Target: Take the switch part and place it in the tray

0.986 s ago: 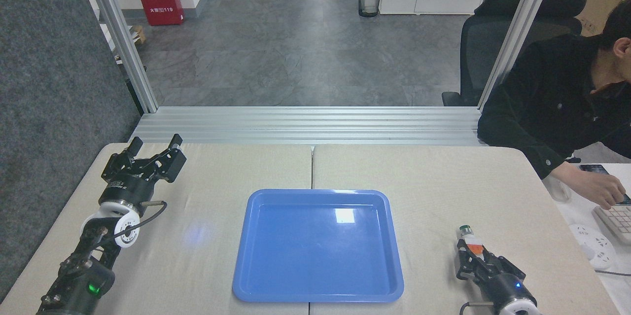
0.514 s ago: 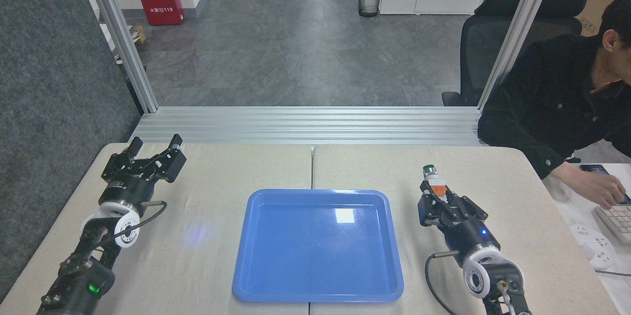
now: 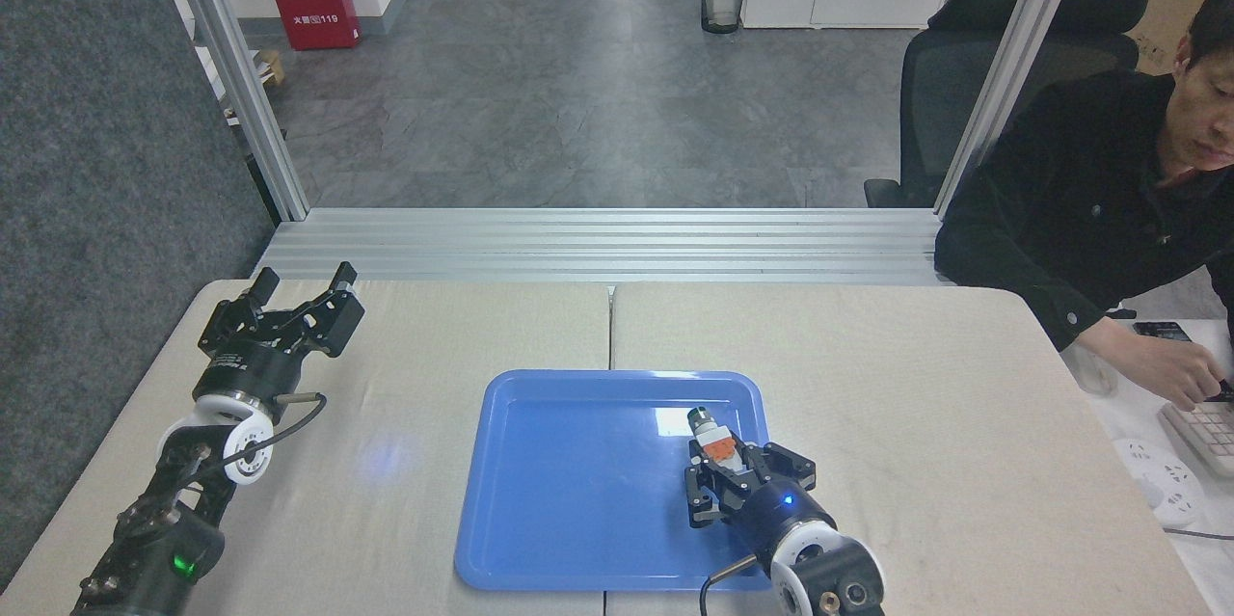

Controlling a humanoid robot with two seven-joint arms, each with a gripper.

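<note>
The glossy blue tray (image 3: 578, 500) lies in the middle of the table. Over its right half my right gripper (image 3: 725, 464) is shut on the switch part (image 3: 713, 441), whose whitish body and orange-red tab stick out from between the fingers, with the round cap pointing away from me. Whether the switch touches the tray floor I cannot tell. At the far left of the table my left gripper (image 3: 301, 288) stands open with nothing between its fingers, well away from the tray.
A person in a black jacket (image 3: 1089, 201) sits at the right, one hand (image 3: 1171, 375) on a keyboard (image 3: 1205, 428) beside the table. A seam (image 3: 610, 327) runs between the two tabletops. Bare tabletop lies on both sides of the tray.
My right gripper carried the switch part from the table's right side, up and then leftward, to above the tray's right half. The left arm stayed still.
</note>
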